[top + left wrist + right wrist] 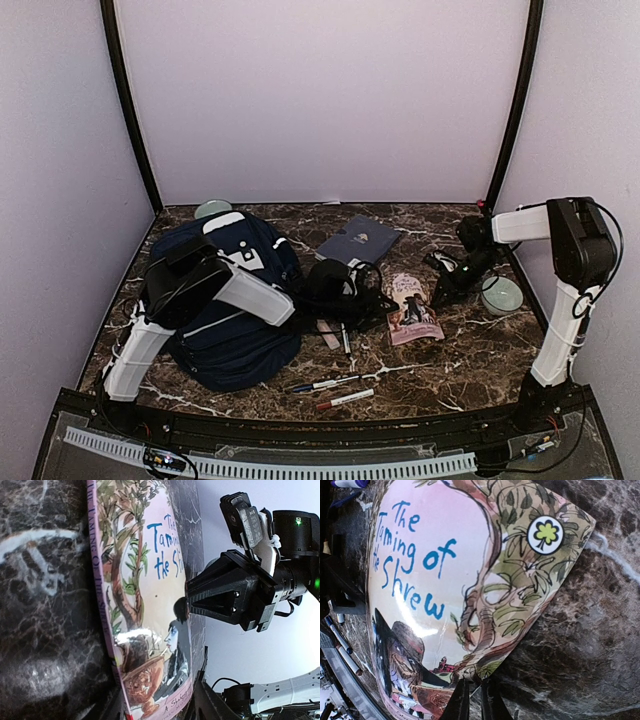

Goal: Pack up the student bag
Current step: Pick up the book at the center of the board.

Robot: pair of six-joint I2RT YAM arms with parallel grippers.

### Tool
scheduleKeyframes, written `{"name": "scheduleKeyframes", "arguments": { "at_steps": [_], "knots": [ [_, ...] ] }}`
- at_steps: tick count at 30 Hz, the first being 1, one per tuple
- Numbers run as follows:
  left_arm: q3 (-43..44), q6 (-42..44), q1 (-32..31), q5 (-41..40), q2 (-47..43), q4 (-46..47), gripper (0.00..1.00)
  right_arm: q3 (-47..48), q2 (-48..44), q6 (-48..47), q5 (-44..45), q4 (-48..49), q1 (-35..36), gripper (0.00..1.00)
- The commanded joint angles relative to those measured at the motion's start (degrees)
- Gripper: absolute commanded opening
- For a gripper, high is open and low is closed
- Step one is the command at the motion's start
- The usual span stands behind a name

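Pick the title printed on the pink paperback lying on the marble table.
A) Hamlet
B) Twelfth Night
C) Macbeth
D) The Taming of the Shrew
D: in the right wrist view, the blue hand lettering on the paperback reads The Taming of the Shrew.

The left half of the dark, white-veined marble desk (460, 375) is blocked by the large navy-blue fabric backpack (235, 330), with the left arm lying over it. At centre, the pink illustrated paperback (413, 312) is hemmed in. The left tool (380, 298), jaws apart, crowds its left edge, and the right tool (188, 599), jaws together, stands at its right edge. Just right of that, a pale green round bowl (500, 295) narrows the way to the wall. Behind, a flat navy-blue hardcover book (357, 240) takes the middle. Two white-barrelled pens (345, 398) lie across the front. Bare desk lies open at front right and back right.
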Motion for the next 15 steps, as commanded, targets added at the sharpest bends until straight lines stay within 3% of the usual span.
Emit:
{"name": "scheduleKeyframes", "arguments": {
  "at_steps": [1, 5, 8, 11, 15],
  "knots": [
    [3.78, 1.56, -2.83, 1.88, -0.85, 16.36, 0.53, -3.63, 4.65, -0.50, 2.95, 2.21, 2.08, 0.11],
    [5.81, 6.11, -3.67, 2.69, -0.83, 16.47, 0.59, -3.87, 4.46, -0.50, 2.80, 2.34, 2.08, 0.11],
    [7.77, 7.60, -4.00, 2.25, -0.96, 11.89, 0.58, -3.93, 4.40, -0.50, 2.74, 2.47, 2.08, 0.11],
    [5.25, 10.31, -4.77, -0.47, -2.82, 14.89, 0.53, -4.11, 4.25, -0.50, 2.74, 2.62, 2.08, 0.11],
    [4.96, 14.39, -5.40, -2.48, -4.02, 13.53, 0.59, -4.35, 4.04, -0.41, 2.74, 2.88, 2.08, 0.11]
  ]
}}
